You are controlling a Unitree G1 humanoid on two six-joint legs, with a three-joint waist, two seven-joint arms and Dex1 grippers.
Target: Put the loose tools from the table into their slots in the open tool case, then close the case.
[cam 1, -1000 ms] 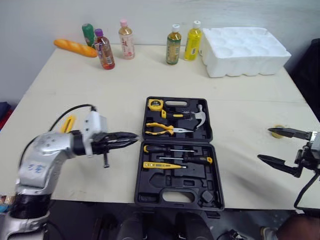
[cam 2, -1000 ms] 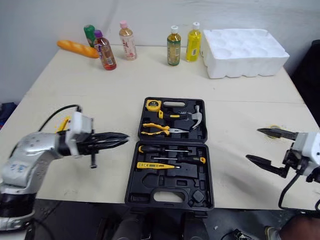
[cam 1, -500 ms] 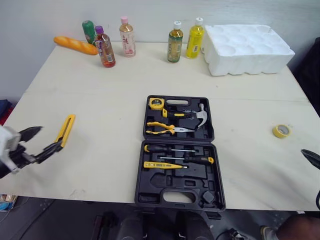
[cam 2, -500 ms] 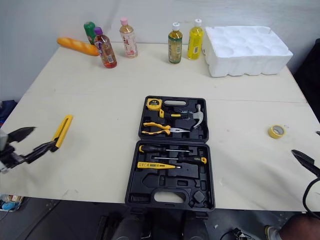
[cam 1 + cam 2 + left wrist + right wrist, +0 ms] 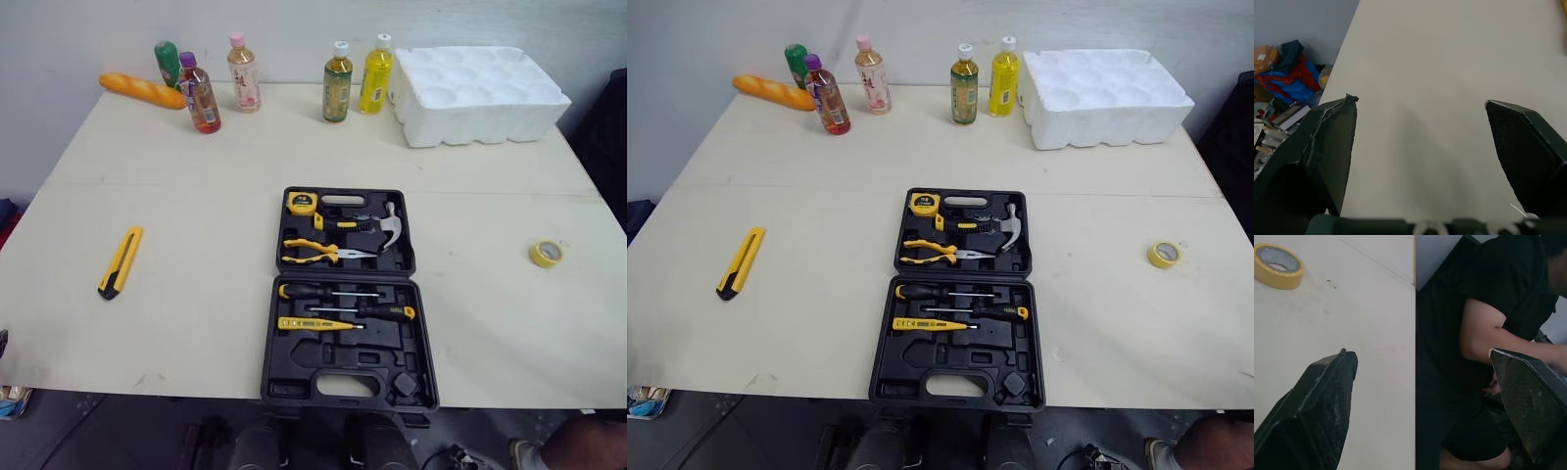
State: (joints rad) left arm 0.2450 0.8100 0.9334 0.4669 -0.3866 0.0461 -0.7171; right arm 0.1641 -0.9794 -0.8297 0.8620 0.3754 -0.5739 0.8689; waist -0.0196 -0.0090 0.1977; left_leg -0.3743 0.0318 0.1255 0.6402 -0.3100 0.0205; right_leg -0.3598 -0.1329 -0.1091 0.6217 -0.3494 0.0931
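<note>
The black tool case (image 5: 423, 338) lies open at the middle of the table. Its slots hold a tape measure (image 5: 303, 204), a hammer (image 5: 382, 226), pliers (image 5: 318, 254) and screwdrivers (image 5: 338, 293). A yellow utility knife (image 5: 120, 261) lies loose on the table's left side. A yellow tape roll (image 5: 546, 254) lies loose on the right side, and the tape roll (image 5: 1277, 265) is also in the right wrist view. My left gripper (image 5: 1420, 103) is open over bare table near its left edge, nothing between its fingers. My right gripper (image 5: 1418, 352) is open over the table's right edge.
Several drink bottles (image 5: 338, 69) and a bread loaf (image 5: 142, 91) line the far edge, with a white foam tray (image 5: 480, 83) at the far right. A person in black (image 5: 1498, 298) sits just past the table's right edge. Bags (image 5: 1283, 73) lie on the floor on the left.
My left gripper has opened and drawn back left, out of the eye views. The right arm has drawn back out of them too. The utility knife now lies uncovered.
</note>
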